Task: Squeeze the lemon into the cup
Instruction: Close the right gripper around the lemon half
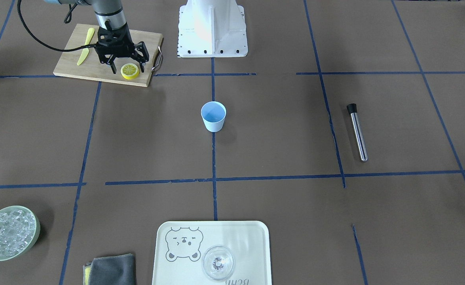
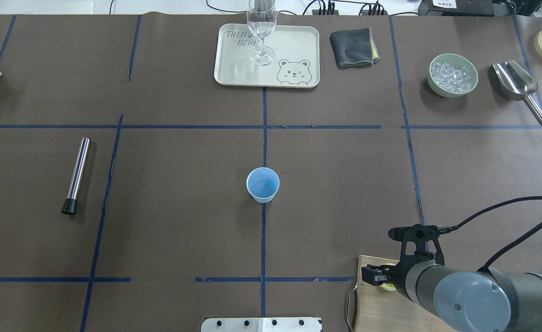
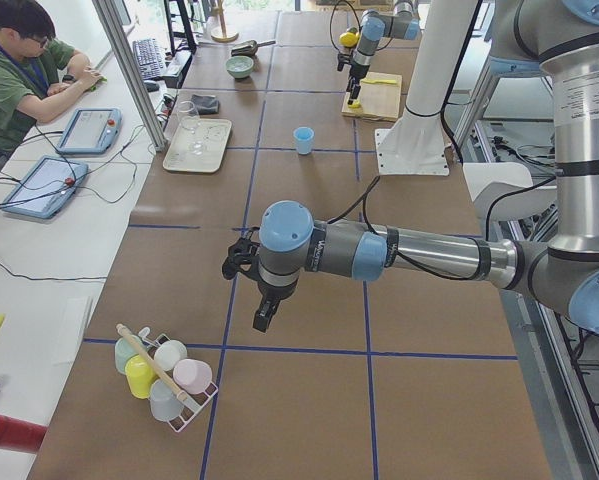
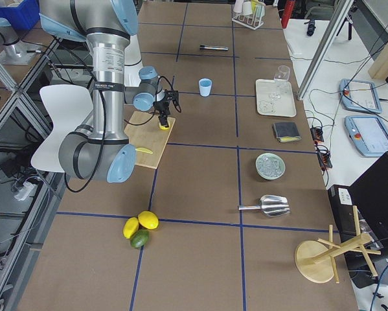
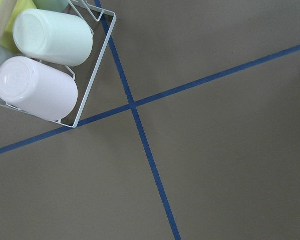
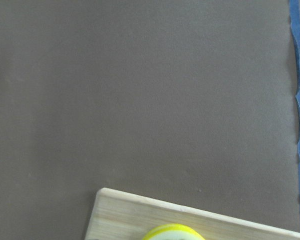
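Observation:
The lemon (image 1: 130, 71), a round yellow slice with a pale cut face, lies on the wooden cutting board (image 1: 74, 61). Its top edge shows in the right wrist view (image 6: 174, 233). My right gripper (image 1: 127, 64) is open, with its fingers spread just above and to either side of the lemon. It is partly hidden by the arm in the overhead view (image 2: 373, 274). The pale blue cup (image 1: 213, 116) stands upright at the table's middle (image 2: 263, 184), well away from the board. My left gripper (image 3: 265, 318) shows only in the exterior left view, hovering near a mug rack. I cannot tell whether it is open or shut.
A yellow knife (image 1: 86, 45) lies on the board. A metal tube (image 1: 357, 132), a tray (image 1: 169, 273) with a clear glass (image 1: 217, 263), a green bowl of ice (image 1: 8, 237), a grey cloth (image 1: 111, 271) and a scoop (image 2: 515, 83) sit around the table. A mug rack (image 3: 164, 375) is below the left arm.

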Available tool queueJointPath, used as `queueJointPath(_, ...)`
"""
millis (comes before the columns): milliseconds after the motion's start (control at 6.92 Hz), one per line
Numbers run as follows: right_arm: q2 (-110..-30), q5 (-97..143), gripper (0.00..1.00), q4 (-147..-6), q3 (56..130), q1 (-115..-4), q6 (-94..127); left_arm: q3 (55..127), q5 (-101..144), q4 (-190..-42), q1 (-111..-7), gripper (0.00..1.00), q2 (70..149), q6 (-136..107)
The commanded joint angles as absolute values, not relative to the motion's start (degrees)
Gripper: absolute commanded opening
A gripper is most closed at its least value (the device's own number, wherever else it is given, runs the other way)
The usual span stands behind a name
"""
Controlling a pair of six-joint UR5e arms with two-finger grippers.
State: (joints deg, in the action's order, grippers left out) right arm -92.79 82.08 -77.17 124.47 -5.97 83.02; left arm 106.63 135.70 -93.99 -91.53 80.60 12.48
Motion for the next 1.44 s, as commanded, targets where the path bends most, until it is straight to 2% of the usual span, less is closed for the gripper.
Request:
queueJointPath(0, -93.1, 82.2, 0.98, -77.2, 124.2, -4.8, 83.1, 106.6, 135.7, -94.0, -91.5, 1.0, 80.6, 12.5)
queueJointPath(578, -93.0, 82.4, 0.89, -77.2, 122.6, -4.4, 83.1, 107.0, 135.6, -94.0, -91.7, 1.0, 80.5, 12.5)
queueJointPath(722, -93.0, 82.4, 0.75, -77.2, 122.6, -4.4, 83.1, 107.0, 135.6, -94.0, -91.7, 1.0, 80.5, 12.5)
queueJointPath(867, -93.0, 82.5, 0.55, -77.2, 122.6, -4.5, 83.0, 107.0, 135.6, -94.0, -91.7, 1.0, 80.5, 12.5)
queueJointPath(1011, -93.0, 82.6, 0.33, -77.2, 122.6, -4.5, 83.1, 106.9, 135.6, -94.0, -91.7, 1.0, 80.6, 12.5)
queueJointPath(1156, -93.0, 82.5, 0.07, -77.2, 122.7, -4.5, 83.1, 107.0, 135.6, -94.0, -91.7, 1.0, 80.5, 12.5)
queueJointPath(1300, -93.0, 82.4, 0.0, -77.2, 123.0, -4.5, 83.1, 106.9, 135.6, -94.0, -91.7, 1.0, 80.5, 12.5)
